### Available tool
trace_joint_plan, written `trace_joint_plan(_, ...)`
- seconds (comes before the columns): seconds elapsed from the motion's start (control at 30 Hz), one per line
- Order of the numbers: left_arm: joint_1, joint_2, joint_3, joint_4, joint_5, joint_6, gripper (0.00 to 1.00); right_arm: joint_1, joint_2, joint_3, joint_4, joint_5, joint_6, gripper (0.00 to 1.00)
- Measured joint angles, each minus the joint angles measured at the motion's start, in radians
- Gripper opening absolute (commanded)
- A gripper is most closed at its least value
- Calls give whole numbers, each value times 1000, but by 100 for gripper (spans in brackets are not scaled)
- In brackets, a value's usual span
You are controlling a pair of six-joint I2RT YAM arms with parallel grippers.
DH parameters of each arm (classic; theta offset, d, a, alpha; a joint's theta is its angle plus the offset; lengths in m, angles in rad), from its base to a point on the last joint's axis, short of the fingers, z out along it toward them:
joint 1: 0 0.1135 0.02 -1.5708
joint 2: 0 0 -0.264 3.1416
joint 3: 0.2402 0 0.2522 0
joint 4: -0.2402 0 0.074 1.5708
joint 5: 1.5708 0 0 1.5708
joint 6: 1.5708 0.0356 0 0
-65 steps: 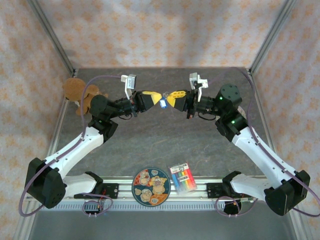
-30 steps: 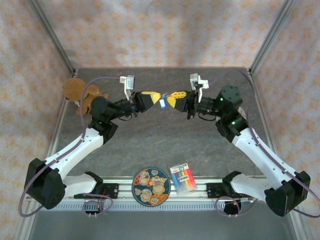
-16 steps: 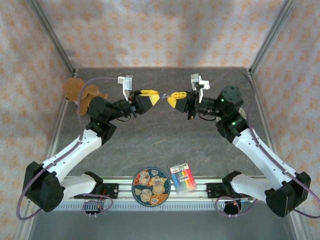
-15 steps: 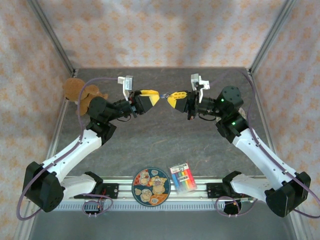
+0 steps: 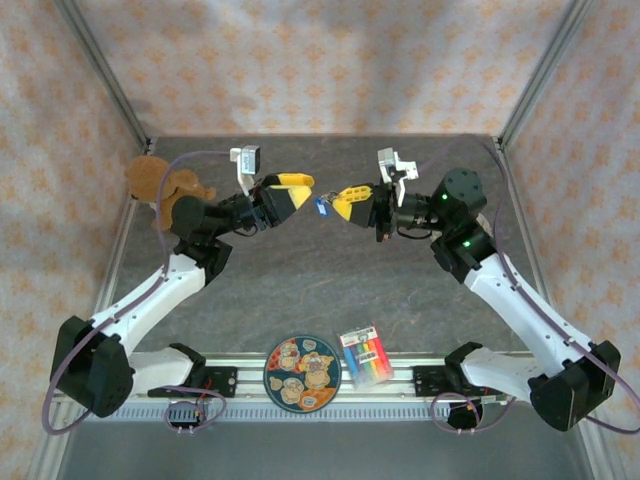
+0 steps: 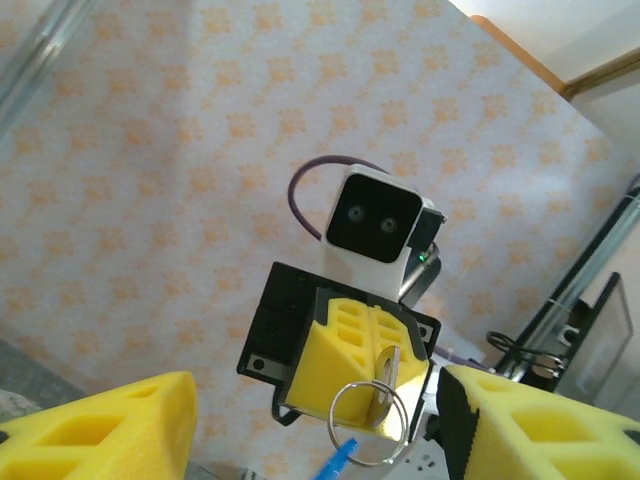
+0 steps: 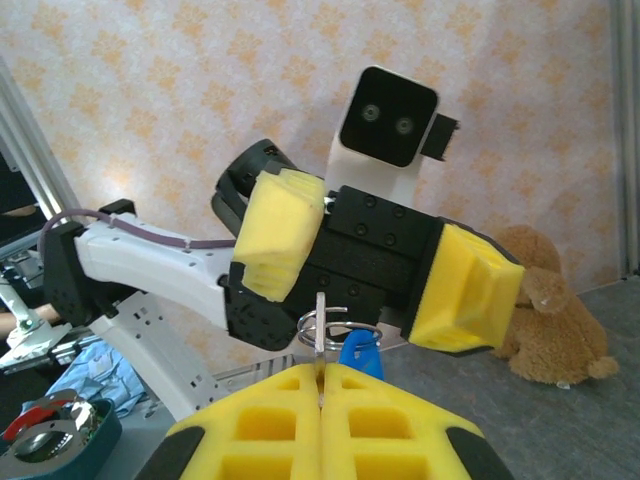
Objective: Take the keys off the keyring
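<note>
A small silvery key (image 7: 321, 325) stands edge-on between my right gripper's (image 7: 320, 385) shut yellow pads. From the key's head hangs the wire keyring (image 7: 340, 328), with a blue tag (image 7: 360, 355) on it. In the left wrist view the key (image 6: 385, 375) and keyring (image 6: 368, 425) sit at the tip of the right gripper (image 6: 380, 385). My left gripper (image 5: 298, 190) faces them with its pads spread wide on either side of the ring, touching nothing. From above, both grippers meet in mid-air over the table's middle, with the blue tag (image 5: 322, 206) between them.
A patterned plate (image 5: 302, 374) and a rainbow-striped card (image 5: 366, 357) lie at the near edge between the arm bases. A brown teddy bear (image 5: 160, 185) sits at the far left by the frame post. Grey table (image 5: 330, 290) lies below the grippers.
My left gripper has opened, let go of the keyring and drawn back a little to the left. The ring and blue tag now hang from the key in the right gripper.
</note>
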Motion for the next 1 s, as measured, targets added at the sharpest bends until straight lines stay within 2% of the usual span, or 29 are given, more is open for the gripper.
trace_joint_plan(0.27, -4, 102, 16, 217, 64, -197, 63, 0, 42, 40, 15, -50, 3, 0)
trace_joint_plan(0.43, -21, 116, 34, 281, 87, -252, 64, 0, 47, 43, 19, -56, 7, 0)
trace_joint_plan(0.6, -42, 134, 58, 311, 109, -276, 61, 0, 51, 43, 24, -58, 15, 0)
trace_joint_plan(0.7, -49, 147, 61, 318, 118, -285, 52, 0, 51, 43, 29, -61, 22, 0)
trace_joint_plan(0.83, -48, 159, 61, 322, 128, -294, 36, 0, 51, 44, 34, -61, 29, 0)
trace_joint_plan(1.0, -48, 162, 64, 326, 130, -307, 24, 0, 51, 45, 34, -61, 29, 0)
